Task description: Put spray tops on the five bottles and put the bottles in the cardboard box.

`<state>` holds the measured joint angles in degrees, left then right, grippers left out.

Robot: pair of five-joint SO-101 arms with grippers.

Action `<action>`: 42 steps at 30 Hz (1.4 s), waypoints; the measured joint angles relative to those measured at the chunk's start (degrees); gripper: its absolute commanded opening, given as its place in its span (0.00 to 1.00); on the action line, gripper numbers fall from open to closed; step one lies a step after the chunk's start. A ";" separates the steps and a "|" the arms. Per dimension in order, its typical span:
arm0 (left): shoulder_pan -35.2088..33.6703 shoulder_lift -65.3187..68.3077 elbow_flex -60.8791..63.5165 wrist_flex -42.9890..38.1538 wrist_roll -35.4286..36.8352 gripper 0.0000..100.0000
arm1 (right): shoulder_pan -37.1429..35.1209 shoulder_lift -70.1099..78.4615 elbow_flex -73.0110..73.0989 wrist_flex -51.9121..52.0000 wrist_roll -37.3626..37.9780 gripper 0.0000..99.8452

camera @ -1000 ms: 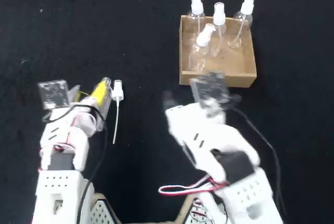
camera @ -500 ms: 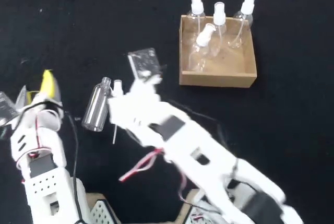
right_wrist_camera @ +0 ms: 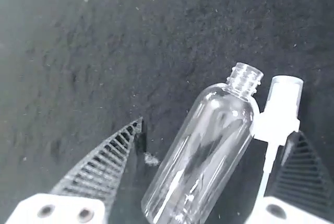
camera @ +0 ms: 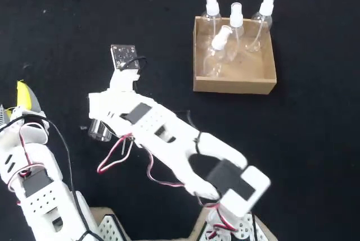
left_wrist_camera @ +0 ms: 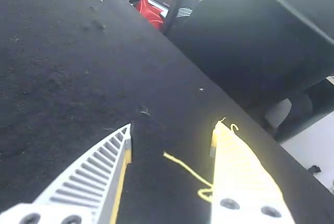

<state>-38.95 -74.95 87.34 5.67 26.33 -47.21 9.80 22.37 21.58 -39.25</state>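
Right gripper: The right arm's gripper (right_wrist_camera: pixel 217 130) hangs low over the table with its jaws spread wide, a pale ribbed finger on one side and a dark finger on the other. Nothing is clamped between them.

Uncapped bottle: A clear plastic bottle (right_wrist_camera: pixel 203 151) with a bare threaded neck lies on its side between those spread fingers. In the high view its base (camera: pixel 100 131) peeks out from under the right arm, left of the table's centre and well apart from the box.

Loose top: A white spray top (right_wrist_camera: pixel 279 112) with a thin dip tube lies just beside the bottle's neck, close to the dark finger. Whether it touches that finger cannot be told.

Left gripper: The left arm's gripper (left_wrist_camera: pixel 173 126) sits at the table's far left edge (camera: pixel 22 94), one finger grey and ribbed, the other yellow. The fingers stand parted and hold nothing, with bare black surface beneath them.

Box: A brown, open-topped cardboard box (camera: pixel 233 86) rests on the far right part of the table, away from both grippers.

Bottles in box: Four clear bottles already wear white spray tops inside it. Three upright capped bottles (camera: pixel 235 24) line the far wall, and a fourth, tilted capped bottle (camera: pixel 216 50) leans in front of them.

Surface: A black cloth-covered table (camera: pixel 309 140) carries everything.
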 measured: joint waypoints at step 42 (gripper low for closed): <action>-0.09 0.00 0.00 0.00 0.00 0.24 | 1.23 21.98 -41.32 34.20 -0.44 0.39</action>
<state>-39.03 -74.95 87.34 5.67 26.33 -45.98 31.78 -18.95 55.78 -39.69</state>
